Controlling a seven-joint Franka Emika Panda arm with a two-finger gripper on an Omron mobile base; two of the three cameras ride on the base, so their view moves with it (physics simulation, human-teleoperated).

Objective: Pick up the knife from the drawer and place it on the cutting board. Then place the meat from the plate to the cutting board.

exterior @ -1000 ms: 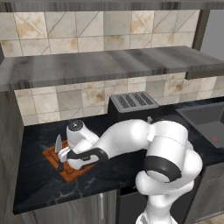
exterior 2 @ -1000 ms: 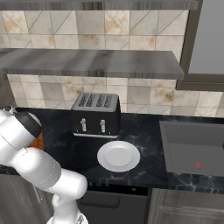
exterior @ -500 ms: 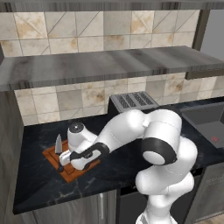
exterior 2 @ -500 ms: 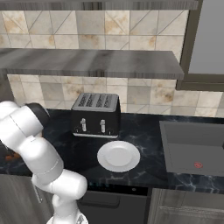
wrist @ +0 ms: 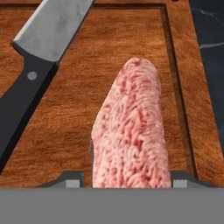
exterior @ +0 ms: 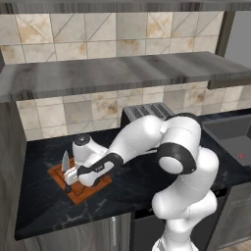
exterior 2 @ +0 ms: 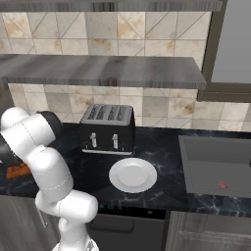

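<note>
A pink ground meat (wrist: 131, 127) log lies on the reddish-brown cutting board (wrist: 87, 78). My gripper (wrist: 127, 180) is open, with one fingertip on each side of the meat's near end and a thin gap on the left. The knife (wrist: 48, 26) rests on the board to the meat's left, its black handle towards me. From the left base view, my gripper (exterior: 73, 177) sits low on the cutting board (exterior: 86, 191) beside the knife (exterior: 65, 162). The white plate (exterior 2: 133, 175) is bare. The drawer is out of view.
A black toaster (exterior 2: 108, 128) stands at the back of the dark counter, just behind the plate. A sink (exterior 2: 215, 166) is set into the counter at the right. My arm stretches across the counter to the board near its left end.
The hand has stayed low over the board. The elbow and upper arm have lifted and swung back towards the toaster.
</note>
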